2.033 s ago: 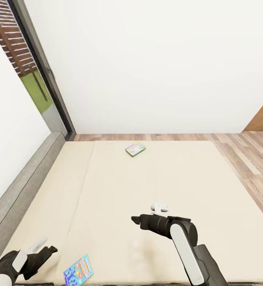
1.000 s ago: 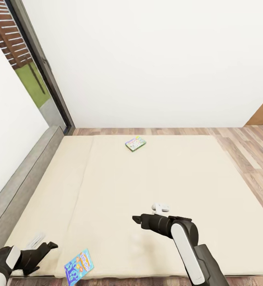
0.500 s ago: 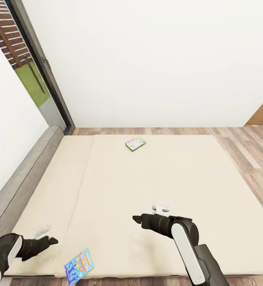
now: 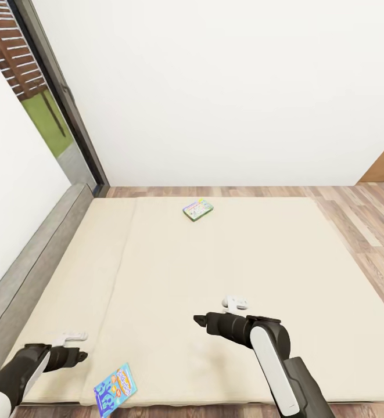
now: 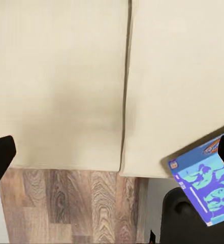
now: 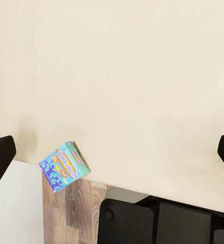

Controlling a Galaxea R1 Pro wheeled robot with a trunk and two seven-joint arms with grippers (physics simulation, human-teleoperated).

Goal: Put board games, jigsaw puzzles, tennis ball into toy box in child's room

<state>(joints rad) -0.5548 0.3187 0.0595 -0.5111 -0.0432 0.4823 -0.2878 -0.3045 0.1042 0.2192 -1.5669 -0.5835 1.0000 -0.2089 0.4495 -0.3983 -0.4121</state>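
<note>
Two board games lie on the bed. The mostly blue board game overhangs the bed's near edge; it also shows as the blue board game and the blue board game. The white-green-yellow board game lies near the far edge. My left gripper hovers open just left of the blue game, its fingers spread wide. Over the near middle of the mattress, my right gripper is open with nothing between its fingers.
A grey headboard runs along the bed's left side. Wood-plank floor lies to the right and beyond the bed, below the white wall. A dark-framed window stands at the far left. The mattress seam runs lengthwise.
The view pulled back slightly at first, then held still. My left gripper has turned level and dropped a little closer to the blue board game. The right arm has stayed put.
</note>
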